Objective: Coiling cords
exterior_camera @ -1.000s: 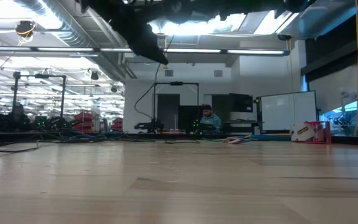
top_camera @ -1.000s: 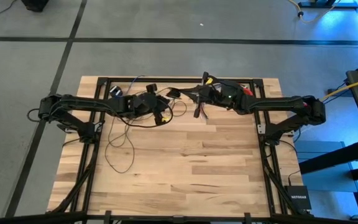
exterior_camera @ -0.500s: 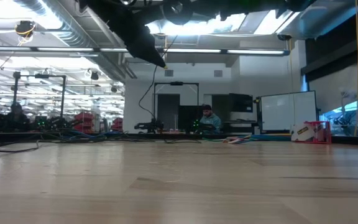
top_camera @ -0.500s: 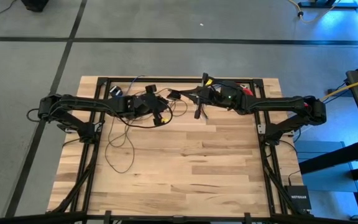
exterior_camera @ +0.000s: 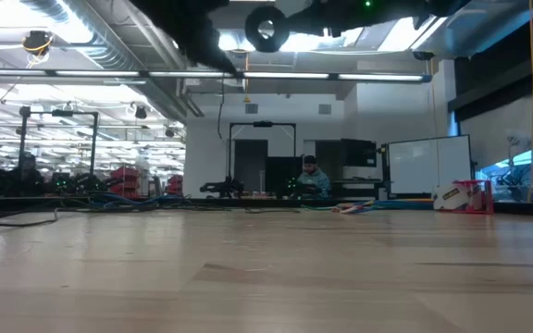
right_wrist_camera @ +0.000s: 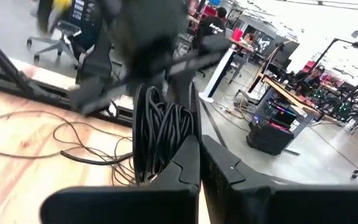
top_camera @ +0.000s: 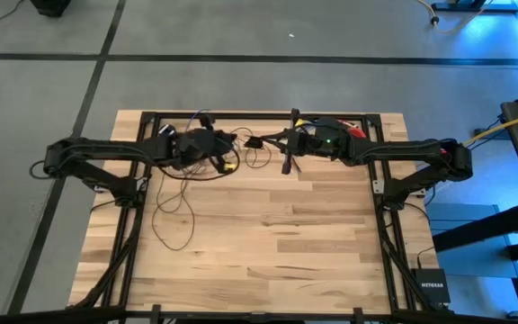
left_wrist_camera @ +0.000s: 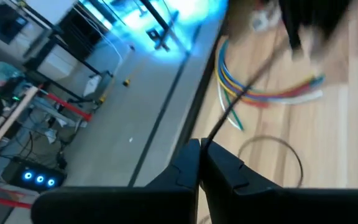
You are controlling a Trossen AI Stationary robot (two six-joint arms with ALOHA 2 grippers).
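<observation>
Pale wooden planks make up the counter (top_camera: 268,234), and its near half lies bare apart from a thin dark strand that wanders toward the front on the left side. That strand belongs to the cords (top_camera: 183,193), a long dark wire whose loose loops spread over the left rear of the counter and run up to both arms. At the back edge the two dark arms reach in from either side and almost meet at the middle. On the left, the left pincer (top_camera: 226,163) is clenched on a strand of the cords; the left wrist view shows its fingers (left_wrist_camera: 222,165) pressed together with the wire running out from between them. Just beyond it on the wood lies a short bundle of coloured wires (left_wrist_camera: 263,94). On the right, the right pincer (top_camera: 287,160) is clamped shut on a thick coiled hank of the cords, which stands up between its fingers (right_wrist_camera: 185,165) in the right wrist view, with more loops lying flat on the counter behind it. From counter height, a black round puck (exterior_camera: 266,29) hangs high among the arms, and one strand drops straight down from there. Far behind, a person (exterior_camera: 311,176) sits at a workstation in the workshop.
</observation>
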